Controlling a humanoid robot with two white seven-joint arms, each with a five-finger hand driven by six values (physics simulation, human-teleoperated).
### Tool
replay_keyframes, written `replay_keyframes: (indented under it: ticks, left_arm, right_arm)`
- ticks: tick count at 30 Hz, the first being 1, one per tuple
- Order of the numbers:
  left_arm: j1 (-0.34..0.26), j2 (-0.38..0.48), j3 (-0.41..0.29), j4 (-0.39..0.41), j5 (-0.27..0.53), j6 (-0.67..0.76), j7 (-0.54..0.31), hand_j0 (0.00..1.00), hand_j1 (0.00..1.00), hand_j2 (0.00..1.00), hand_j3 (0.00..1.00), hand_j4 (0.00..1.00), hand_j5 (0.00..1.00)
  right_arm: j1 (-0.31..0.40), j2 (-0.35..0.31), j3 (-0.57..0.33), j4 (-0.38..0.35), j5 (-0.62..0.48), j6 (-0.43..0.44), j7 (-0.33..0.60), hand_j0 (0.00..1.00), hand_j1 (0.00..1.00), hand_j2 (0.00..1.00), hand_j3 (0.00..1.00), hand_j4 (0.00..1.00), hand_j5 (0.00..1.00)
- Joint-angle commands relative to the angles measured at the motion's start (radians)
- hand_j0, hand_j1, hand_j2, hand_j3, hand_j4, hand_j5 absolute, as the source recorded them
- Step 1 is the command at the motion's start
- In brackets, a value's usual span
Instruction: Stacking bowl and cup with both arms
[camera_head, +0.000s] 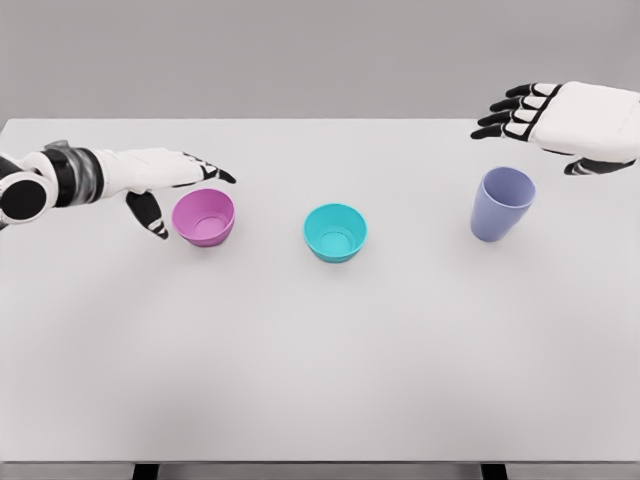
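Nothing stacked yet: pink bowl (204, 216), teal bowl (335, 232) and lavender cup (502, 203) sit apart on the table (320, 380) (all upright), left hand (165, 180) fingers spread beside pink, right hand (565, 122) loosely spread above the cup.

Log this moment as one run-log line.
left hand open beside pink bowl | right hand open above purple cup | teal bowl untouched

Pink bowl (204, 217), teal bowl (335, 232) and lavender cup (501, 203) look like smooth matt plastic. Tabletop (320, 360) is plain matt white. Both hands have glossy white shells.
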Motion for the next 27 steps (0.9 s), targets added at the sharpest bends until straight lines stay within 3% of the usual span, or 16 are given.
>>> replay_keyframes:
  ticks: [1, 27]
  left_arm:
    - [0.002, -0.013, 0.0, -0.001, -0.034, -0.003, 0.0, 1.0, 1.0, 1.0, 1.0, 1.0, 1.0]
    - [0.015, -0.067, -0.021, 0.025, -0.083, 0.002, 0.0, 1.0, 1.0, 1.0, 1.0, 1.0, 1.0]
  right_arm:
    - [0.0, -0.002, 0.005, 0.0, -0.004, 0.003, 0.0, 1.0, 1.0, 1.0, 1.0, 1.0, 1.0]
    - [0.002, -0.002, 0.005, 0.0, -0.004, 0.003, 0.0, 1.0, 1.0, 1.0, 1.0, 1.0, 1.0]
